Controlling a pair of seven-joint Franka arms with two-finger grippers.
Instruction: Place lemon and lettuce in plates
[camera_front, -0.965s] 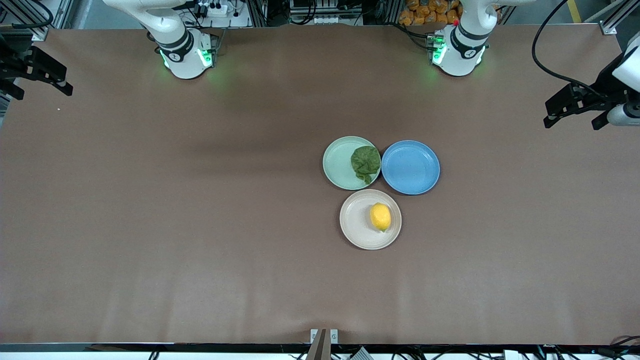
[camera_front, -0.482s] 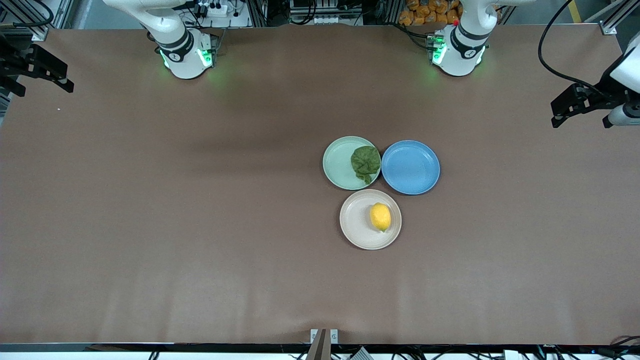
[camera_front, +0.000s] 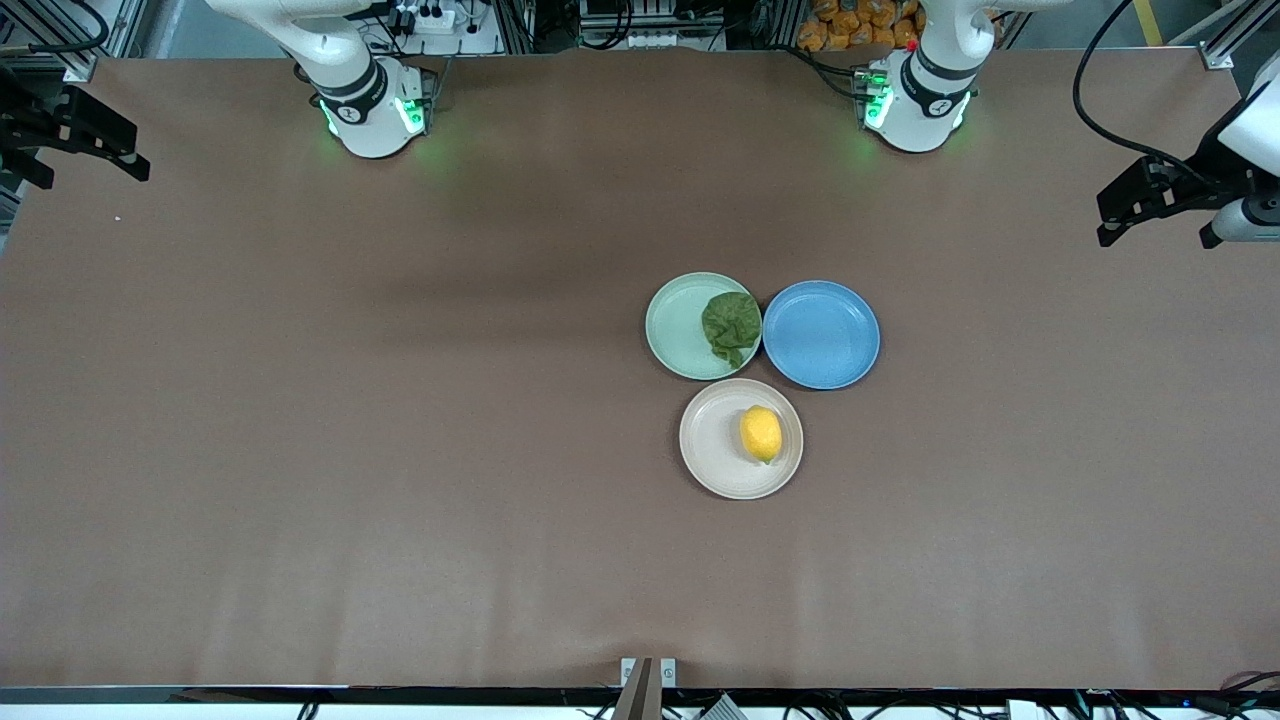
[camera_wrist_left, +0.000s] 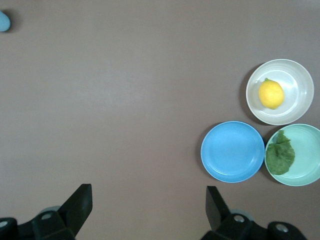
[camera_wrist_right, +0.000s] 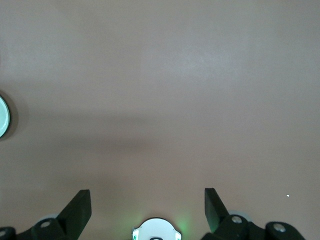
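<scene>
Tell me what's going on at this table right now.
Nothing is being handled at the moment. The lemon lies in the cream plate, and the lettuce lies in the mint green plate; the blue plate beside it holds nothing. The left gripper hangs open over its end of the table, and the right gripper hangs open over the other end. Both arms are waiting.

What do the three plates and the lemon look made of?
Mint plate, cream plate and blue plate: probably matte plastic or melamine, uniform colour, soft sheen. Lemon: smooth, evenly yellow, possibly a plastic replica; cannot tell.
</scene>
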